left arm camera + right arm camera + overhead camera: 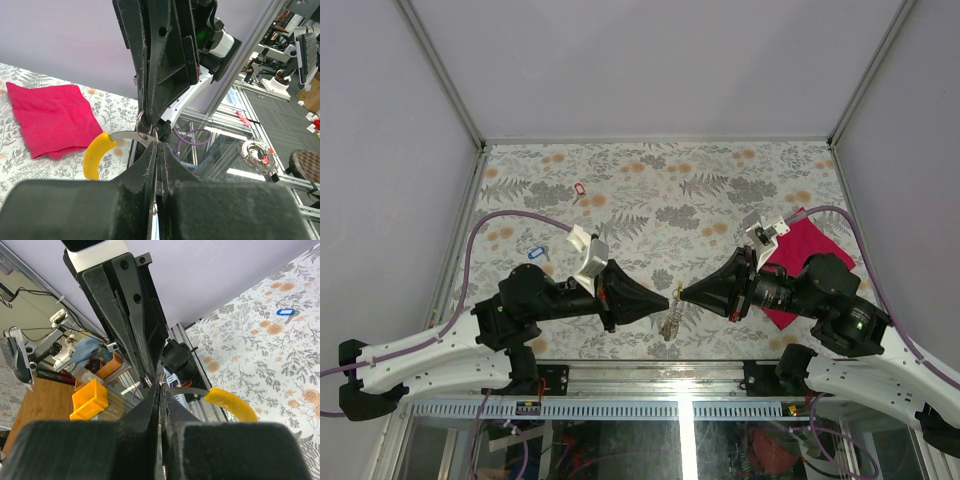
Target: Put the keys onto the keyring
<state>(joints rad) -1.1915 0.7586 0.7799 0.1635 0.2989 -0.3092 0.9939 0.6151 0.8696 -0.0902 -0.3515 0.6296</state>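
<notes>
My left gripper point(665, 298) and right gripper point(686, 294) meet tip to tip above the table's near edge, both shut. The thin silvery keyring point(142, 123) is pinched where the tips meet, and its chain hangs below them point(670, 322). The yellow key point(95, 156) hangs from the ring by its metal blade; it also shows in the right wrist view point(231, 403). The left gripper's tips point(156, 144) touch the blade's end. The right gripper's tips point(160, 390) close beside it. The red key point(579, 188) lies far left on the table. No black key is in view.
A magenta cloth point(804, 248) lies under the right arm and also shows in the left wrist view point(50, 117). A small blue-headed key point(537, 253) lies beside the left arm and also shows in the right wrist view point(286, 312). The table's metal front rail point(650, 372) runs below the tips.
</notes>
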